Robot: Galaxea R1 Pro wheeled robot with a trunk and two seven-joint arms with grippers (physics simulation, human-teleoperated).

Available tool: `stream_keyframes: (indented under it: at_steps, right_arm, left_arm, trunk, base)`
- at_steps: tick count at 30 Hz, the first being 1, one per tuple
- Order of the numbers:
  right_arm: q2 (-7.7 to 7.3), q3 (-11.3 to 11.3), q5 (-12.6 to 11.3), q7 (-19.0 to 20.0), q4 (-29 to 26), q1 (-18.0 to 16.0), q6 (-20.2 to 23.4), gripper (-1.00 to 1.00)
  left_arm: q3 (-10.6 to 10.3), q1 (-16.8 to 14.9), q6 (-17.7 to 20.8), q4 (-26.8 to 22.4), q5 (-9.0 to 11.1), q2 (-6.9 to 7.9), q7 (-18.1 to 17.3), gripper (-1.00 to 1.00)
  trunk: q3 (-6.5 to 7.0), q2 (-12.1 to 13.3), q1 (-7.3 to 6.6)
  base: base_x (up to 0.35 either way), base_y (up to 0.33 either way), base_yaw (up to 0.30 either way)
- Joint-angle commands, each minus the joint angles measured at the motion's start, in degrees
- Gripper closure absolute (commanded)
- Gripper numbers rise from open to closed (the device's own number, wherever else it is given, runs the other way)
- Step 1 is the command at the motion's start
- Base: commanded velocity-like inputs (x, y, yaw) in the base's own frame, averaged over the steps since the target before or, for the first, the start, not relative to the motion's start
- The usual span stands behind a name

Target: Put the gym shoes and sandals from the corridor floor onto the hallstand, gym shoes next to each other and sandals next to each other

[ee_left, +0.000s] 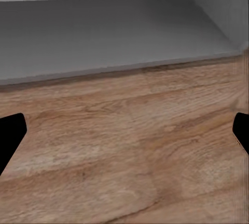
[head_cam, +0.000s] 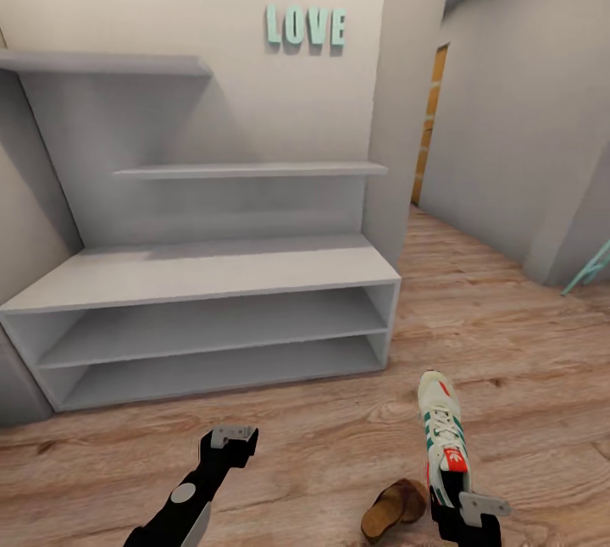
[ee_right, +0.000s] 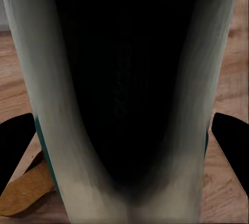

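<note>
One gym shoe (head_cam: 442, 433), white with green stripes and a red-orange heel patch, points toe-first away from me over the corridor floor (head_cam: 508, 335), right of the hallstand (head_cam: 203, 272). My right gripper (head_cam: 464, 503) is at its heel. In the right wrist view the dark shoe opening (ee_right: 124, 89) lies between the fingers (ee_right: 15, 148), which press the teal-striped upper on both sides. I cannot tell whether the shoe is off the floor. A brown sandal (head_cam: 394, 509) lies just left of that heel and also shows as a tan sandal (ee_right: 26, 193). My left gripper (head_cam: 229, 439) hangs open over bare floor before the rack's lowest slot (ee_left: 119, 31).
The hallstand's bench top, two shelf slots and two stepped upper shelves (head_cam: 254, 168) hold nothing. Teal "LOVE" letters (head_cam: 305, 26) hang on the wall above. The corridor runs on to the right past a wall corner (head_cam: 385, 217); a teal frame (head_cam: 589, 267) leans at the far right.
</note>
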Motion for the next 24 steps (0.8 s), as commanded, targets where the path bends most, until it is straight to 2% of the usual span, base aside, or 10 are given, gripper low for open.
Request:
stream_keyframes:
  at_steps: [1,24]
  right_arm:
    - [0.0,0.02,0.16,-0.2,0.03,-0.03,-0.15,1.0]
    - [0.0,0.02,0.16,-0.19,0.12,-0.03,-0.15,1.0]
  left_arm:
    - [-0.05,-0.03,-0.17,0.04,0.13,0.01,-0.12,-1.0]
    - [-0.05,-0.03,-0.17,0.05,0.13,0.01,-0.12,-1.0]
  trunk:
    - [-0.05,-0.02,-0.01]
    - [-0.05,-0.02,-0.01]
  base:
    - [0.0,0.0,-0.256]
    - [0.0,0.0,-0.256]
